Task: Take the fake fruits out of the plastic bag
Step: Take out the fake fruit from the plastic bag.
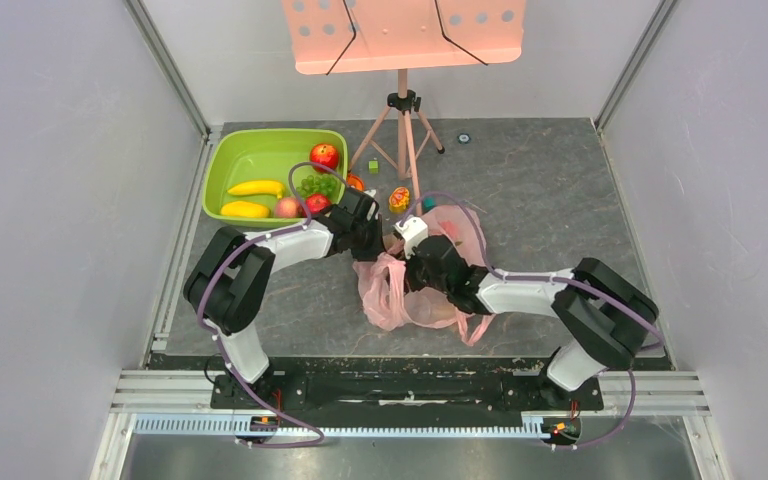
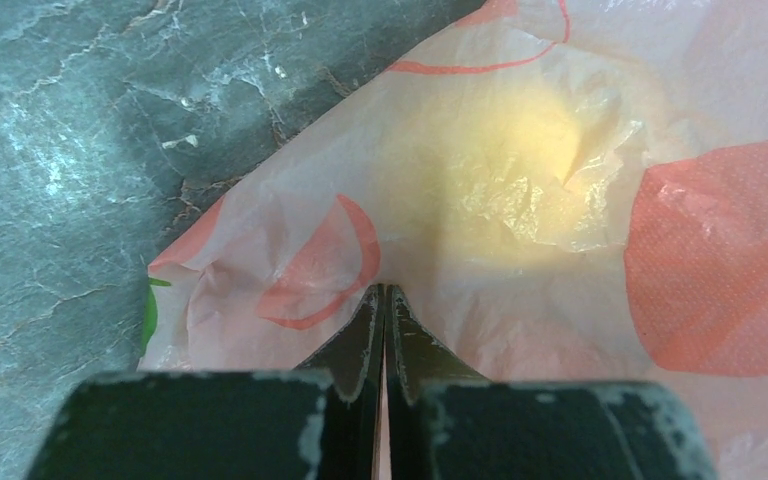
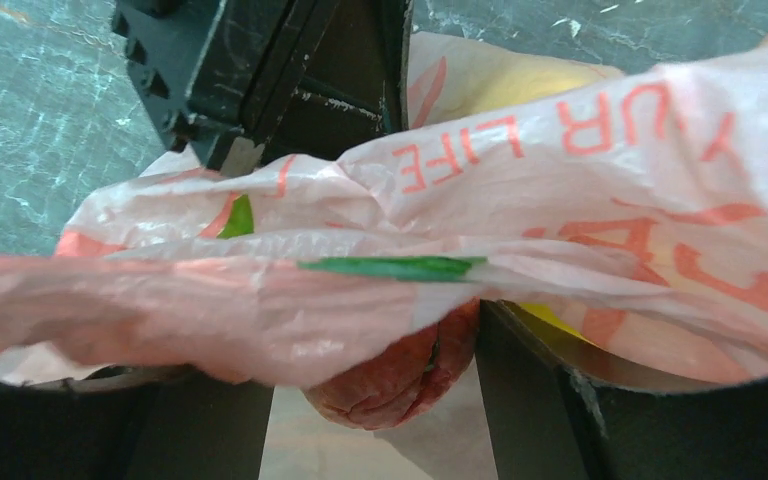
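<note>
The pink plastic bag (image 1: pixel 400 300) lies crumpled on the table between the two arms. My left gripper (image 2: pixel 385 290) is shut on a fold of its film, and a yellow fruit (image 2: pixel 520 165) shows through the bag just beyond the tips. My right gripper (image 3: pixel 372 390) reaches into the bag mouth under a flap of film. Its jaws are open around a red fruit (image 3: pixel 400 375), which touches the right finger (image 3: pixel 530 400) with a gap on the left side. In the top view both grippers meet over the bag's upper part, left gripper (image 1: pixel 378 243) and right gripper (image 1: pixel 418 258).
A lime-green basin (image 1: pixel 222 165) at the back left holds a red apple (image 1: pixel 325 155), a banana (image 1: pixel 256 188) and other fruits. A yellow-orange fruit (image 1: pixel 399 199) lies loose behind the bag. A pink music stand's tripod (image 1: pixel 403 110) stands at the back centre.
</note>
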Controlling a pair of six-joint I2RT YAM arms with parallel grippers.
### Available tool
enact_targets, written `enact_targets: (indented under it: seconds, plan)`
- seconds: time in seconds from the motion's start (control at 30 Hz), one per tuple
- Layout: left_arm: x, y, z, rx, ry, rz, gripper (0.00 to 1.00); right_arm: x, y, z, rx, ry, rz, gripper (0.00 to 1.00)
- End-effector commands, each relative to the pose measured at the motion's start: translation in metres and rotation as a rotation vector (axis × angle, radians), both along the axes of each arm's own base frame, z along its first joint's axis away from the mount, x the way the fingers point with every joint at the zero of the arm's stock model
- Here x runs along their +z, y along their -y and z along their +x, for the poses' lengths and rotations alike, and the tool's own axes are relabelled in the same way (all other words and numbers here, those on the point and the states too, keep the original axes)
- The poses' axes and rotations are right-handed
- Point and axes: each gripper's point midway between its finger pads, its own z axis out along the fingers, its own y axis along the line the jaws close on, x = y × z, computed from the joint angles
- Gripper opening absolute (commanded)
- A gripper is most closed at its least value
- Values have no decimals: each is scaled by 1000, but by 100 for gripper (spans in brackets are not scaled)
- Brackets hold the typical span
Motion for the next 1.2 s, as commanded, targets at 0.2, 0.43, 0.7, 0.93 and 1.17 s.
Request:
enact_targets:
  seconds: [0.2,0.43,0.7,0.93,1.17]
  plan:
    - [15,-9,10,40,72,11,3,43,22,-20,3,54,46,61]
    - [31,-21,11,76,118,33,3,67,40,-44,53,70,79,61]
    - [73,-23,9,82,186,-11,19,101,58,-69,99,107,134,61]
    - [117,-23,-2,74,233,-90,53,129,64,-89,209,199,176,61]
    - [183,-22,-24,42,315,-216,66,164,61,-98,291,305,237,61]
